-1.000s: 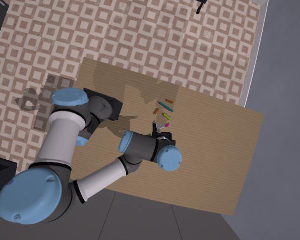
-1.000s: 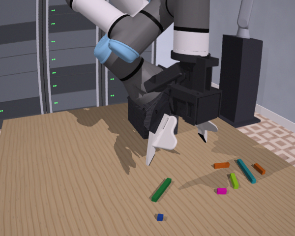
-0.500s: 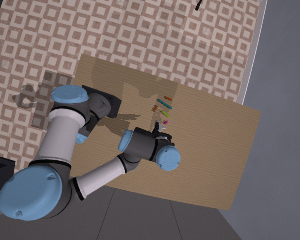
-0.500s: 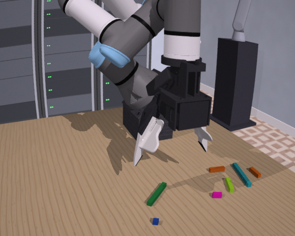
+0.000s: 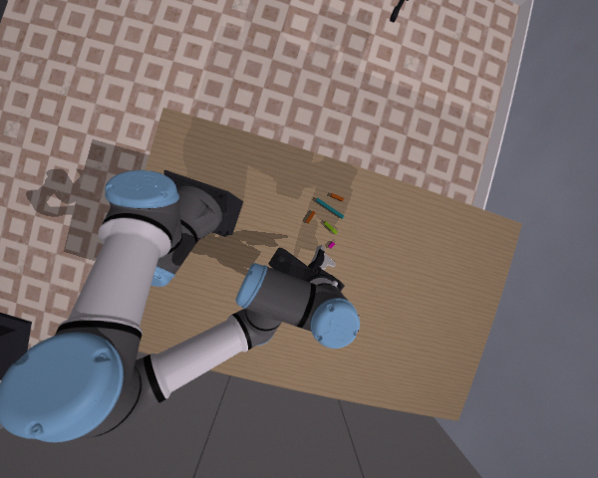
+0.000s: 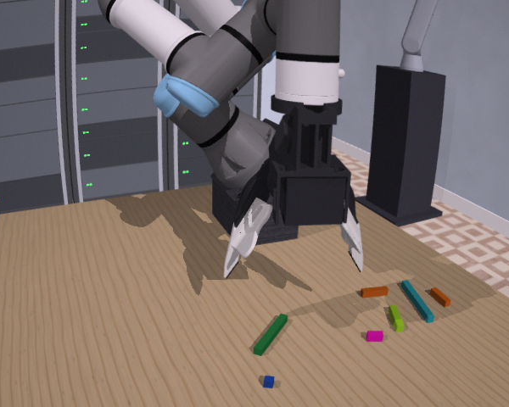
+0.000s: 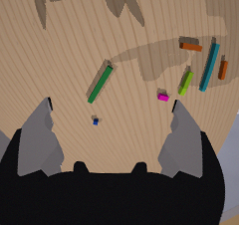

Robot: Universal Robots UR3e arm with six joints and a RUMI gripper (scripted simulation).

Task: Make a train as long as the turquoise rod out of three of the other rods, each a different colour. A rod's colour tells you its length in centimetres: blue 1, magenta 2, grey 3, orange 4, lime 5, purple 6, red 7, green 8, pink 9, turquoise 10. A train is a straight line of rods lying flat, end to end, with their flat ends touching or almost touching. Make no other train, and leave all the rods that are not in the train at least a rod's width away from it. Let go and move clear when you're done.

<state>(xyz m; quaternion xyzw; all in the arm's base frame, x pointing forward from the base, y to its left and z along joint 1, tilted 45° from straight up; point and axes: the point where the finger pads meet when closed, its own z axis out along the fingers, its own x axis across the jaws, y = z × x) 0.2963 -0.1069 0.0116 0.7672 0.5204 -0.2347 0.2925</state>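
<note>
My gripper (image 5: 326, 256) (image 6: 293, 273) (image 7: 113, 99) is wide open and empty, above the table. The green rod (image 6: 271, 334) (image 7: 101, 85) and the blue rod (image 6: 268, 381) (image 7: 96, 121) lie apart; the top view does not show them. The magenta rod (image 5: 331, 244) (image 6: 374, 336) (image 7: 163, 97) lies near the lime rod (image 5: 330, 227) (image 6: 395, 318) (image 7: 186, 83). The turquoise rod (image 5: 329, 207) (image 6: 416, 301) (image 7: 209, 67) lies between one orange rod (image 5: 309, 217) (image 6: 374, 292) (image 7: 191, 47) and another orange rod (image 5: 336, 196) (image 6: 439, 296) (image 7: 223, 70). No rods touch.
The wooden table (image 5: 418, 288) (image 6: 92, 306) carries the arm's dark base (image 5: 232, 210) (image 6: 276, 231). The table's edge runs beyond the outer orange rod. A dark pedestal (image 6: 404, 144) stands on the floor behind the table.
</note>
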